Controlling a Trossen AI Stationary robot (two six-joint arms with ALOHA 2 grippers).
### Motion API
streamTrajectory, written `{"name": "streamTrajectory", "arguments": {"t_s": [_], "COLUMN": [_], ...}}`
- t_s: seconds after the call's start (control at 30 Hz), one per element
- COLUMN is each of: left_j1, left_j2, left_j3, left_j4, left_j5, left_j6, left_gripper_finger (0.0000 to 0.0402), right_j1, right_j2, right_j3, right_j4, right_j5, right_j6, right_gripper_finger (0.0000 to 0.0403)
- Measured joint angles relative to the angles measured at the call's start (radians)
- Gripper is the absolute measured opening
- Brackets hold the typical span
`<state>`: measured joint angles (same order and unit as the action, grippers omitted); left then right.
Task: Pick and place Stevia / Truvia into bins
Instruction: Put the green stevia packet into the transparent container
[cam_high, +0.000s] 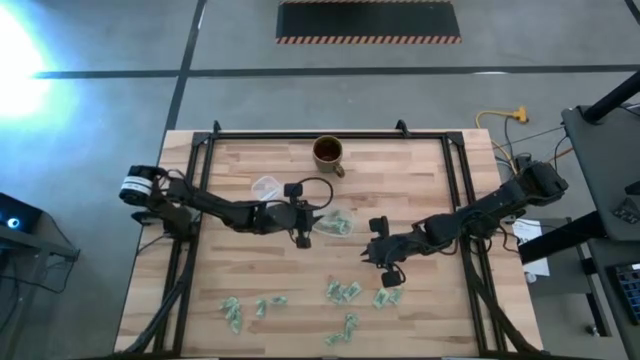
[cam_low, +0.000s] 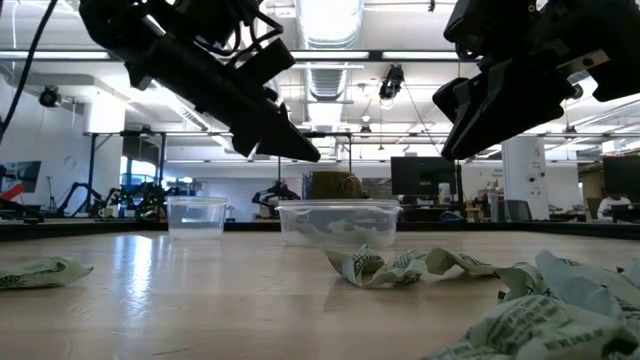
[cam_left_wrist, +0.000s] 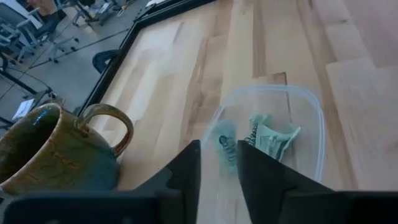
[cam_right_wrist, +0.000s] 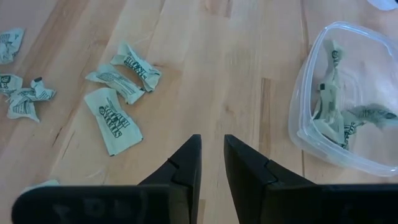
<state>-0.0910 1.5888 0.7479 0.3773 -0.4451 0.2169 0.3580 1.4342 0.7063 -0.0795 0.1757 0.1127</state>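
Note:
The clear tub (cam_high: 338, 222) stands mid-table with a few green-and-white sachets (cam_left_wrist: 270, 138) lying in it. Several more sachets (cam_high: 340, 292) lie scattered toward the table's near edge. My left gripper (cam_high: 303, 234) hovers just left of the tub. Its fingers (cam_left_wrist: 219, 165) are a little apart, and one sachet (cam_left_wrist: 227, 144) in the tub shows just beyond them. My right gripper (cam_high: 386, 264) hangs above bare wood between the tub (cam_right_wrist: 305, 81) and the loose sachets (cam_right_wrist: 115, 121). It is open by a narrow gap (cam_right_wrist: 212, 149) and holds nothing.
A brown mug (cam_high: 328, 152) stands near the far edge, beyond the tub. A small clear food container (cam_high: 265, 186) sits left of the tub, close to my left arm. A black frame (cam_high: 330, 133) borders the table. Bare wood (cam_high: 400, 190) lies to the tub's right.

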Motion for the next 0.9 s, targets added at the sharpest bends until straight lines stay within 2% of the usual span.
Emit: {"name": "streamTrajectory", "arguments": {"t_s": [0.13, 0.23, 0.47, 0.73, 0.9], "left_j1": [-0.001, -0.004, -0.01, -0.01, -0.01], "left_j2": [-0.012, -0.022, -0.026, -0.026, -0.028], "left_j3": [0.001, 0.0, -0.001, -0.002, -0.002], "left_j4": [0.001, -0.001, -0.004, -0.054, -0.054], "left_j5": [0.001, 0.001, 0.002, 0.002, 0.002], "left_j6": [0.0, -0.002, -0.004, -0.029, -0.03], "left_gripper_finger": [0.0118, 0.0126, 0.0127, 0.0128, 0.0128], "right_j1": [0.0, 0.0, 0.027, 0.037, 0.037], "right_j2": [0.0, 0.007, 0.14, 0.258, 0.315], "right_j3": [0.0, -0.003, -0.013, -0.003, -0.002], "right_j4": [0.001, 0.031, 0.29, 0.366, 0.41], "right_j5": [-0.008, -0.077, -0.234, -0.236, -0.236], "right_j6": [0.029, 0.043, -0.006, 0.028, 0.042], "right_gripper_finger": [0.0062, 0.0067, 0.0084, 0.0102, 0.0126]}}
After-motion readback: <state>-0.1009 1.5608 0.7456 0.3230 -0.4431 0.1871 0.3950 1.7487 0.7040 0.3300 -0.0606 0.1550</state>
